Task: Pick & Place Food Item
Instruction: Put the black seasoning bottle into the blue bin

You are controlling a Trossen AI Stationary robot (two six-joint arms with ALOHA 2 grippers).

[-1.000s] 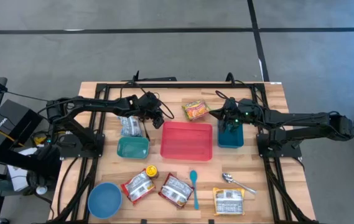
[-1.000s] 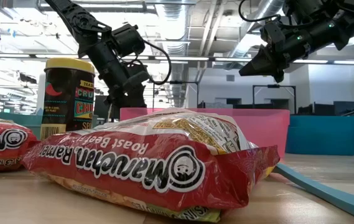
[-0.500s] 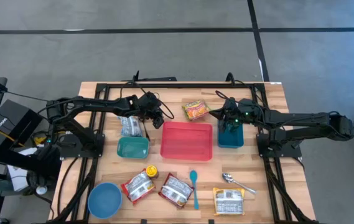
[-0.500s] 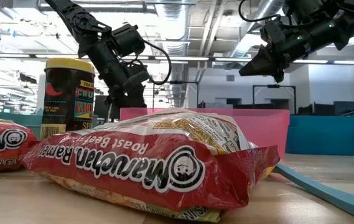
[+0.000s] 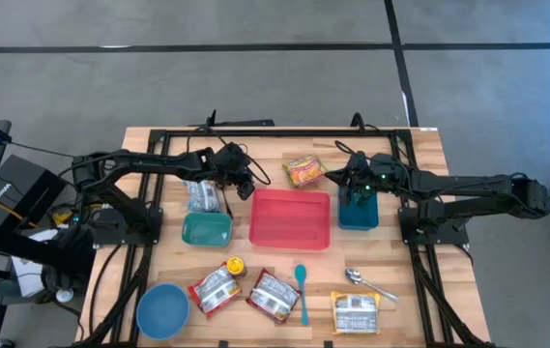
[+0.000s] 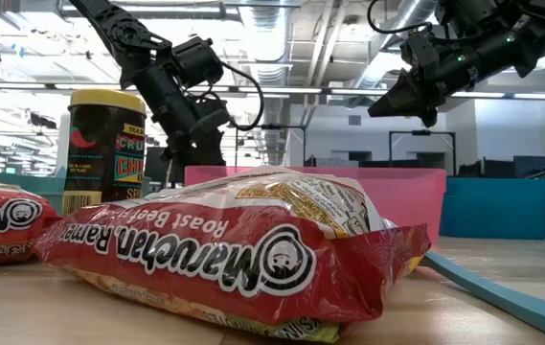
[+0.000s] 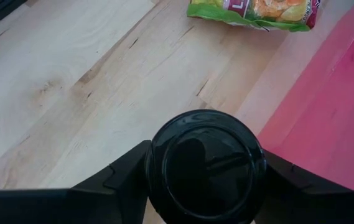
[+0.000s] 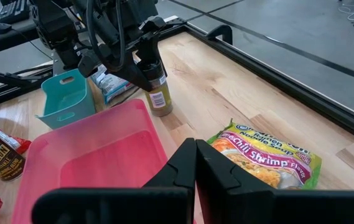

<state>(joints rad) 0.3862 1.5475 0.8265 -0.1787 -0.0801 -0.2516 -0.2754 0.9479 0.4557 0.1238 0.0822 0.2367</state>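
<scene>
While the left gripper (image 8: 140, 55) clamps a black-lidded bottle (image 7: 204, 165) between part-open jaws, its base seems to rest on the wooden table (image 7: 71, 81) beside the empty pink tray (image 8: 89, 155), so placing remains. The right gripper (image 8: 195, 171) hangs shut, empty. Farther off lies a shrimp noodle pack (image 8: 267, 155), with grey floor beyond.

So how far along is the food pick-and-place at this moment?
Early. Nothing looks placed: the pink tray is empty. In hand: the left gripper is closed around a dark-lidded bottle standing on the wood beside the tray's corner. The right gripper is shut and empty above the blue bin. Left: moving the bottle, plus the shrimp noodle packet and the ramen packs near the front.
</scene>
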